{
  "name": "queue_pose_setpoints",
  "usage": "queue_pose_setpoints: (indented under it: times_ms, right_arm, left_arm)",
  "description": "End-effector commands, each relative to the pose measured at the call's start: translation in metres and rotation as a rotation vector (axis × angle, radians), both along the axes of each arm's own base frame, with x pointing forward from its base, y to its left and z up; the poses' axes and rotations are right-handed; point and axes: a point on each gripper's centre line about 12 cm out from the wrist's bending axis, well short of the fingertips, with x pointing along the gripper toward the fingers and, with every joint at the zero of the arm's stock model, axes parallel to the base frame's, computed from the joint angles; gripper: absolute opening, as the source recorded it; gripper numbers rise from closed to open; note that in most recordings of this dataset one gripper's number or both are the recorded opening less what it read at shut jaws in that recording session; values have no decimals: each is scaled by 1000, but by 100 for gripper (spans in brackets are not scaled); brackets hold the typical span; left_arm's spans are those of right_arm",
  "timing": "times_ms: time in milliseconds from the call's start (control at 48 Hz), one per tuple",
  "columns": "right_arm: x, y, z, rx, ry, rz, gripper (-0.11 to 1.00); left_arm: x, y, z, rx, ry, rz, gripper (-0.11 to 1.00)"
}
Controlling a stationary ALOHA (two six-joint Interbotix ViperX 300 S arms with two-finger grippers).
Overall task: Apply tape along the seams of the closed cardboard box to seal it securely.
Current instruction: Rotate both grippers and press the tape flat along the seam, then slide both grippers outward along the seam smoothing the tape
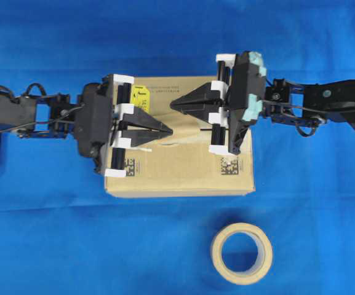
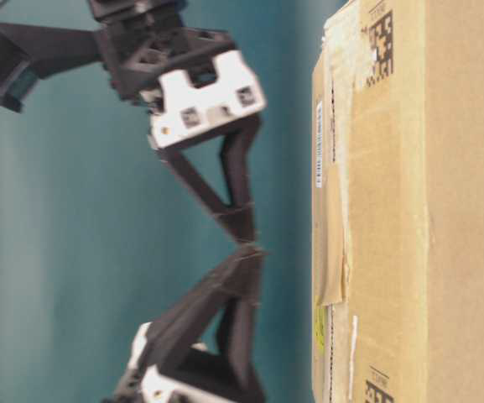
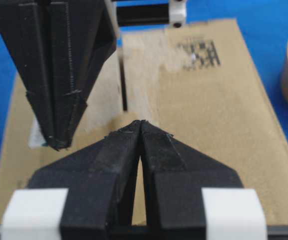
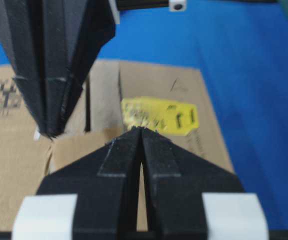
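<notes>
Nearest the overhead view's lower edge, a tape roll (image 1: 242, 252) lies on the blue counter (image 1: 54, 246), apart from the cardboard box (image 1: 177, 175). Further up, both claws hang over the box top, tips pointing at each other. The left claw (image 1: 170, 131) has its fingers pressed together, holding nothing. The right claw (image 1: 173, 104) is likewise pinched closed and empty. Between them the short piece of tape (image 1: 192, 130) lies flat across the seam (image 3: 124, 90), beside the yellow sticker (image 1: 139, 97).
</notes>
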Motion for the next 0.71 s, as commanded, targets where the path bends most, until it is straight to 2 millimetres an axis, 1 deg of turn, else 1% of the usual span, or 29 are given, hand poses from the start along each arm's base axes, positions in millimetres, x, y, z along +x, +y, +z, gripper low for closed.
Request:
queue_pose_setpoints:
  times_ms: [0,104,187,271,395,562,687]
  right_arm:
    - [7,6,4,12,-20,10,2]
    - [11,10,-11,34,16,8,2]
    - [12,10,-19,44,35,5,2]
    - [12,10,-25,48,47,1,2]
    - [12,10,-26,48,53,1,2]
    - [9,11,-32,54,85,2,2]
    - [4,11,-40,73,125,-5,2]
  left_arm:
    - [7,7,2,-33,-16,31,0]
    - [7,14,-14,-73,26,64,0]
    - [7,16,-23,-88,51,78,0]
    - [7,20,-34,-98,83,93,0]
    - [7,22,-49,-111,120,106,0]
    - [4,22,-56,-133,145,117,0]
    - [-6,25,-61,-138,174,128,0]
